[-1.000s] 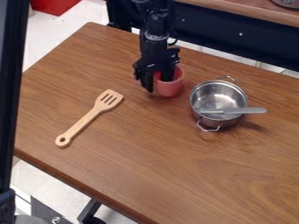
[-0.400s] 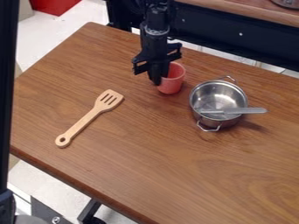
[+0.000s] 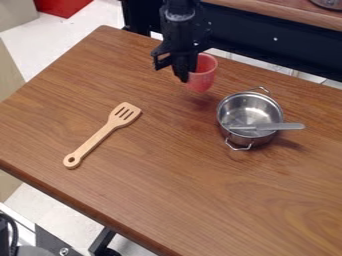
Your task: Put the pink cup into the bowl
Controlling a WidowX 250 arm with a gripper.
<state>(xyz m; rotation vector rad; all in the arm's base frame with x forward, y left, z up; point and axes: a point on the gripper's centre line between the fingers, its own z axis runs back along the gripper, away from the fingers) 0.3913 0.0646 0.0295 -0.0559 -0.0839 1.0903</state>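
OK, 1 pink cup (image 3: 206, 76) held up off the counter (image 3: 167, 185) nr its far edge, tilted a bit, 1 arm, 2 fingers (image 3: 180, 70) clamped on cup's L wall; cup's not in the pot. 1 metal pot (image 3: 235, 138) w/ 2 handles, btwn cup & R part of counter, apart from cup. 1 gray-handled utensil (image 3: 287, 126) in pot, handle out over rim twd R edge. 1 wooden spatula (image 3: 102, 134), 3 slots, 1 hole, lying flat twd L edge, head twd far edge
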